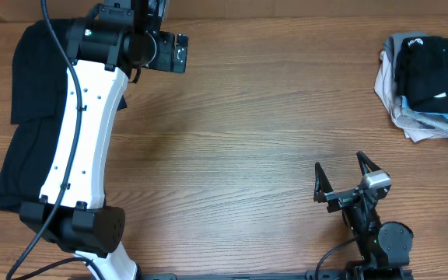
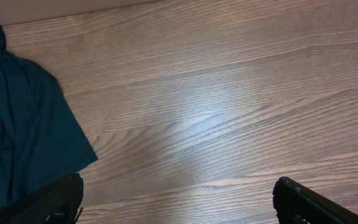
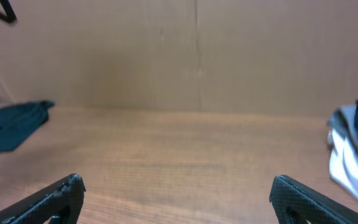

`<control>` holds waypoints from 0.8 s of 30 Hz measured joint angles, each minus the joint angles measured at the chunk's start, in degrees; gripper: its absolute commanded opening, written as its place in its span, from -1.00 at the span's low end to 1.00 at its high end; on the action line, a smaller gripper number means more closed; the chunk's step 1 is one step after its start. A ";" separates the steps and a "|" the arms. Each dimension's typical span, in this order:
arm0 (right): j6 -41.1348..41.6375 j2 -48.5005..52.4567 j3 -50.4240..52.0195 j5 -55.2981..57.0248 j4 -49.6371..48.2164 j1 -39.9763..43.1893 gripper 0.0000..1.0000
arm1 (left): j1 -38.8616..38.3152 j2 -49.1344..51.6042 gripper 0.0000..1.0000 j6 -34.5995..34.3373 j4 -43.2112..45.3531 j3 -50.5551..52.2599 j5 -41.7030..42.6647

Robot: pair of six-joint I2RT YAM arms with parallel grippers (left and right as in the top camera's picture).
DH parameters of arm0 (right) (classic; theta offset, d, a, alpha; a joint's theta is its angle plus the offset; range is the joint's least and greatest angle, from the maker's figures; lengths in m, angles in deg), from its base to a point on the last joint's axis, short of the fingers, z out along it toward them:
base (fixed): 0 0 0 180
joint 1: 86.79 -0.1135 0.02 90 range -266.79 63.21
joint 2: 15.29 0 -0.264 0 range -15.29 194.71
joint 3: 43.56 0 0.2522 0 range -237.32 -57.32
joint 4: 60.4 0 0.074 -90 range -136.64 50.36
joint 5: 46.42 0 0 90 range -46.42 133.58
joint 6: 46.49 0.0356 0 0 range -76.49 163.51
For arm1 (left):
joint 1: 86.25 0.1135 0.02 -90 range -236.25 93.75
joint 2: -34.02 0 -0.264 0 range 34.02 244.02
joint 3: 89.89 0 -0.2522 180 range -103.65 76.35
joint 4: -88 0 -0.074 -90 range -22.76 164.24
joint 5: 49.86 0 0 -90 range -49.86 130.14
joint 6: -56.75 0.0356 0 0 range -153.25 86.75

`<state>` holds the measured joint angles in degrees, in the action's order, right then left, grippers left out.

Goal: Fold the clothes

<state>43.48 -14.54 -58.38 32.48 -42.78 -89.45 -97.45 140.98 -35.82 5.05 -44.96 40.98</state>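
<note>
We see plain black clothes (image 1: 18,155), a brown wood-grain counter (image 1: 247,117), and a beige, grey and light-blue pile (image 1: 389,85).

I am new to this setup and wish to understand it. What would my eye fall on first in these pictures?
First, the big white left arm, stretched over a loose black garment at the left edge of the wooden table. Next, the pile of clothes in the far right corner, a black piece on top. The left pincer and right pincer both stand open and empty.
</note>
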 measured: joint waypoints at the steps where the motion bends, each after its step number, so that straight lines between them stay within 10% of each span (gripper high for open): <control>1: 0.02 0.00 0.00 0.00 0.26 0.00 1.00 | 0.00 0.00 1.00 0.00 0.00 0.00 0.00; 24: 1.55 0.00 0.00 0.00 0.24 0.00 1.00 | 0.00 0.00 0.99 0.00 0.00 0.00 0.00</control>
<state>45.03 -14.54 -58.38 32.48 -42.54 -89.45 -97.45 140.98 -35.82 5.05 -44.96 40.98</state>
